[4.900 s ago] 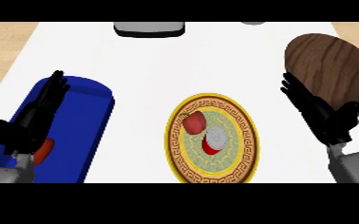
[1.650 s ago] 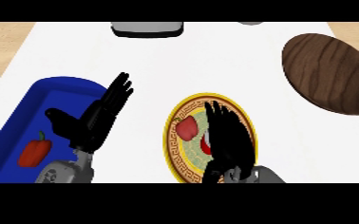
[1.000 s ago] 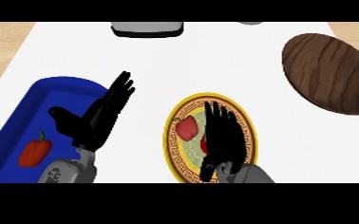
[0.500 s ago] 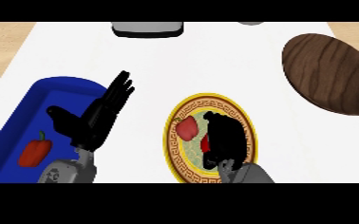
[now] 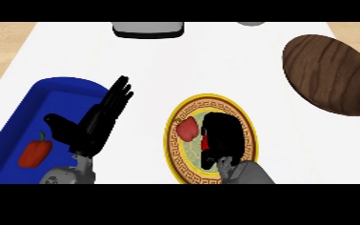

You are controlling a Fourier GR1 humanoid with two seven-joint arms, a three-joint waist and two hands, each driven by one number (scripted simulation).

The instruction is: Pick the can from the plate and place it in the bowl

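The yellow-rimmed patterned plate [image 5: 174, 138] lies at the lower middle of the counter. My right hand [image 5: 225, 136] is on top of it, fingers curled down around the can [image 5: 205, 144]. Only a thin red strip of the can shows at the hand's left edge. A red piece of food [image 5: 187, 128] sits on the plate just left of the hand. The brown wooden bowl [image 5: 329, 71] stands at the far right, well apart from the hand. My left hand [image 5: 95, 124] rests open, fingers up, over the right edge of the blue tray.
The blue tray [image 5: 42, 100] at the left holds a red pepper [image 5: 35, 153]. A grey object [image 5: 147, 28] and a smaller grey one [image 5: 251, 23] stand at the counter's far edge. White counter lies between plate and bowl.
My right hand's fingers, stretched out over the plate a second ago, have curled down around the can. The left hand has stayed where it was.
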